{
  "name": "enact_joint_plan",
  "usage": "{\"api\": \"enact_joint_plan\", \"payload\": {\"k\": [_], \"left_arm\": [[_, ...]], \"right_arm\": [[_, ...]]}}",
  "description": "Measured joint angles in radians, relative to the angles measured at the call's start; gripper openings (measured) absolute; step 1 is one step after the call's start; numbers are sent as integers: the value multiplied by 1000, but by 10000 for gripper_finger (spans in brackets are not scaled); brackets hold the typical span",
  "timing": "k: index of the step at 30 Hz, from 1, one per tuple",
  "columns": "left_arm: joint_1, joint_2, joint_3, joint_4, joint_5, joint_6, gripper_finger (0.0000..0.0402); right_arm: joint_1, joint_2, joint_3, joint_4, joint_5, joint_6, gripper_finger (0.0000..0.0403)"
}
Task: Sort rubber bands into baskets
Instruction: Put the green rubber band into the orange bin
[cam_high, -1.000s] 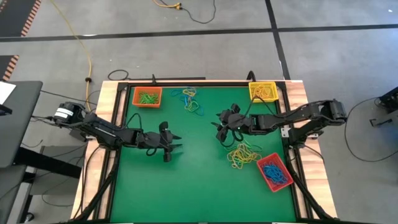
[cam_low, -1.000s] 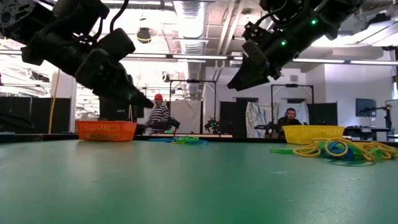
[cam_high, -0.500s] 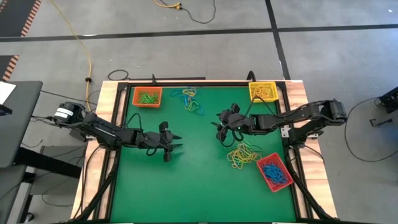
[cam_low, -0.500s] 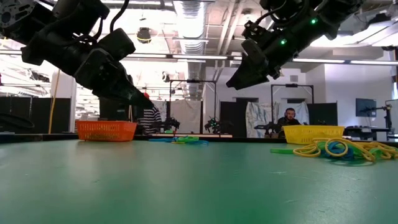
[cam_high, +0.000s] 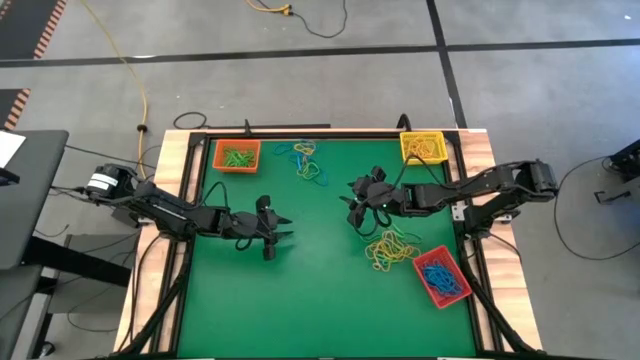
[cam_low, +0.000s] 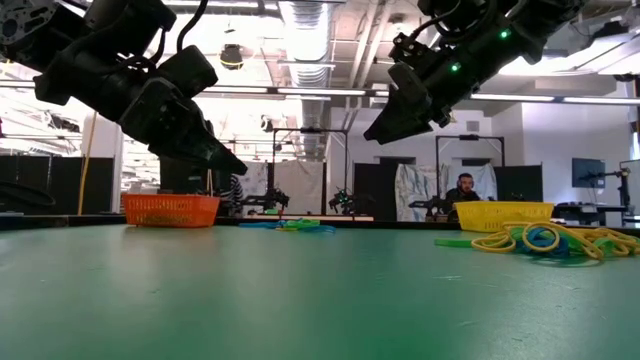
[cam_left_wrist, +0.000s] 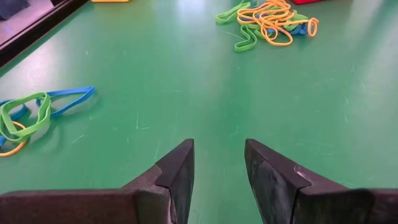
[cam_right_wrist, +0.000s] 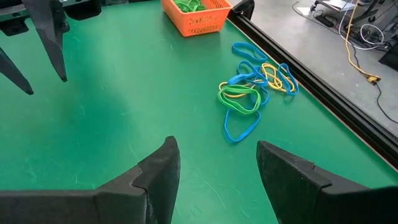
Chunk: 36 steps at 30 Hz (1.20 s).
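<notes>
On the table (cam_high: 300, 300), three baskets are sitting near the edges: one basket (cam_high: 237, 156) at the far left corner, a second basket (cam_high: 422, 146) at the far right corner, and a third basket (cam_high: 440, 277) toward the near right. Each seems to be holding rubber bands, though the contents are small from above. A loose pile of rubber bands (cam_high: 305, 161) is lying between the two far baskets, nearer the left one. Another pile (cam_high: 390, 250) is lying just beside the third basket, on its left. The left claw (cam_high: 277, 232) is hanging over the table's left middle; the right claw (cam_high: 353, 198) is hovering right of centre, behind the second pile.
</notes>
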Motion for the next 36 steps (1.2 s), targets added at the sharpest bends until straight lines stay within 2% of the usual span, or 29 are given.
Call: {"api": "enact_joint_plan", "payload": {"k": [14,18,24,30,36], "left_arm": [[0,0,0,0,0,0,132],[0,0,0,1,0,0,132],[0,0,0,8,-2,-26,132],[0,0,0,2,-4,-72,132],[0,0,0,-7,-6,-79,132]], "right_arm": [[-7,1,0,1,0,0,240],[-30,68,2,68,-11,-28,240],[-120,242,29,218,-122,-94,240],[-224,362,153,150,-263,-94,240],[-266,425,260,-26,-281,-98,239]]}}
